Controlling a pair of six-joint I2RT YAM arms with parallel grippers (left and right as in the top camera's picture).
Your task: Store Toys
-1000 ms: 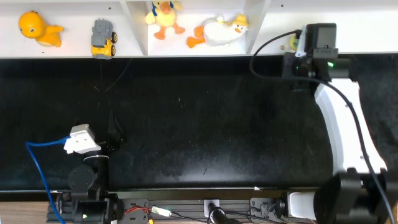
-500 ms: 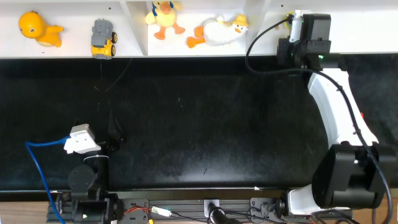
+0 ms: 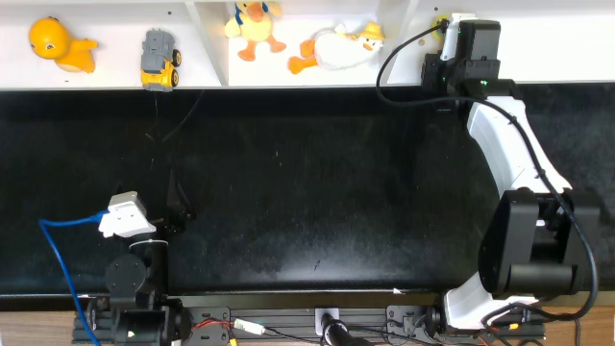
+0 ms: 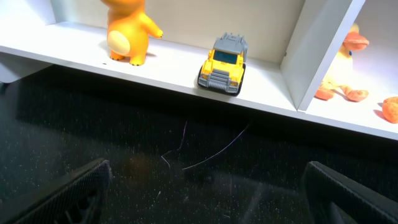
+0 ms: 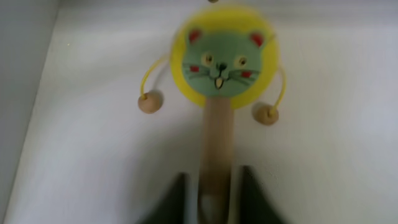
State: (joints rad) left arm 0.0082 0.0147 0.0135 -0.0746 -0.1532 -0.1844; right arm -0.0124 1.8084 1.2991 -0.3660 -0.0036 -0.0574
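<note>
White shelf (image 3: 106,75); on it orange duck (image 3: 60,44), toy truck (image 3: 159,60), yellow duck (image 3: 255,29), white duck (image 3: 338,48).

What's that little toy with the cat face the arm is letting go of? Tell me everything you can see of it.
It is a small rattle drum: a round green cat face with red ears and cheeks, ringed in yellow, on a plain wooden handle. A wooden bead hangs on a yellow string at each side. The right end effector is letting go of the lower end of the handle, with the toy inside a white shelf compartment.
</note>
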